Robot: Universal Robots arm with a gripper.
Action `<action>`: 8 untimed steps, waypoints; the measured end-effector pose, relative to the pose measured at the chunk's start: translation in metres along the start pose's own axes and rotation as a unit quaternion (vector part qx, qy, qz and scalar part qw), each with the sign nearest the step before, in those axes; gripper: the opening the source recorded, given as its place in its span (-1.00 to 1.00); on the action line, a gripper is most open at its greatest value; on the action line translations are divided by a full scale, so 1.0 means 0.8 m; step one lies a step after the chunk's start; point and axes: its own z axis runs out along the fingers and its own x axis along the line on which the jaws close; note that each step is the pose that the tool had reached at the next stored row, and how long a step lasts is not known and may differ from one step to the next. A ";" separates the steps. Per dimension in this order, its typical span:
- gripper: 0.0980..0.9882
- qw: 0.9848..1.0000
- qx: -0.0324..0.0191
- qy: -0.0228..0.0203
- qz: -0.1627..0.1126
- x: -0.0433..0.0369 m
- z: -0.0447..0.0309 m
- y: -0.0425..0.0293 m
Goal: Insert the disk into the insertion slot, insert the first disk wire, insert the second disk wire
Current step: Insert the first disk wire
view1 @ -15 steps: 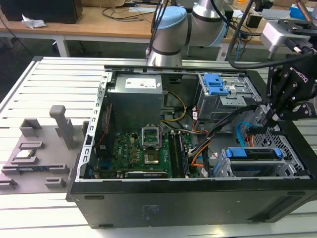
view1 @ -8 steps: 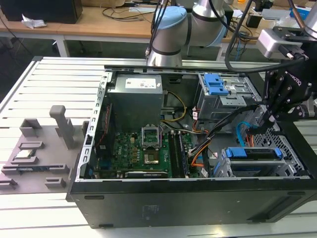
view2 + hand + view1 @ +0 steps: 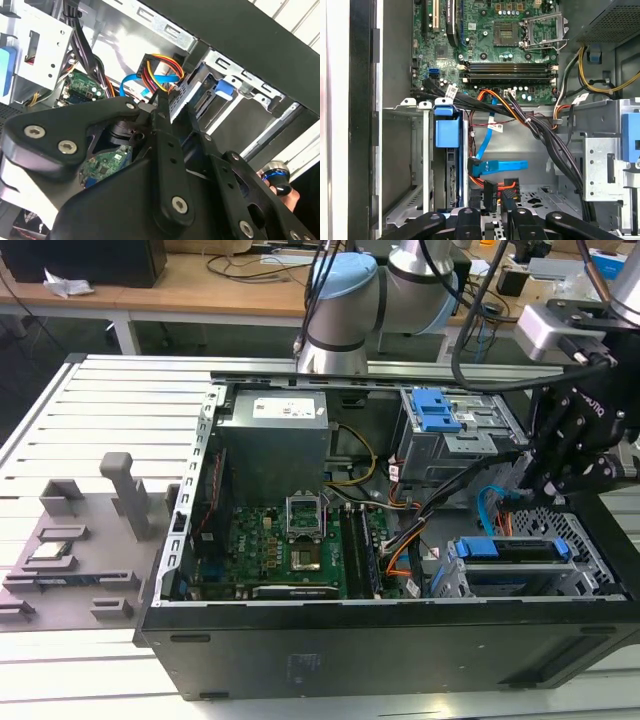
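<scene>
1 case (image 3: 350, 640) on 1 desk (image 3: 120, 410). Inside case:
- 1 motherboard (image 3: 290, 550)
- 1 CPU socket (image 3: 303, 512)
- 1 power supply (image 3: 275, 430)
- 2 drive cages: 1 slot (image 3: 590, 570) and 1 taller cage (image 3: 460, 440)
- 1 disk (image 3: 510, 550), in the slot
- 1 blue cable (image 3: 500, 166)
- 1 wire bundle (image 3: 490, 195), orange, red and black

Outside case:
- 1 arm (image 3: 345, 300) behind case
- 1 tool (image 3: 493, 222) over case
- 1 grey fixture (image 3: 70, 550) beside case, on the exterior view's left
</scene>
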 end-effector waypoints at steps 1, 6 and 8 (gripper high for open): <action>-0.54 1.000 0.000 0.001 0.000 -0.002 0.0051 0.0008; -0.54 1.000 0.000 0.004 0.000 -0.002 0.0123 0.0016; -0.54 1.000 0.000 0.004 0.000 -0.002 0.0124 0.0017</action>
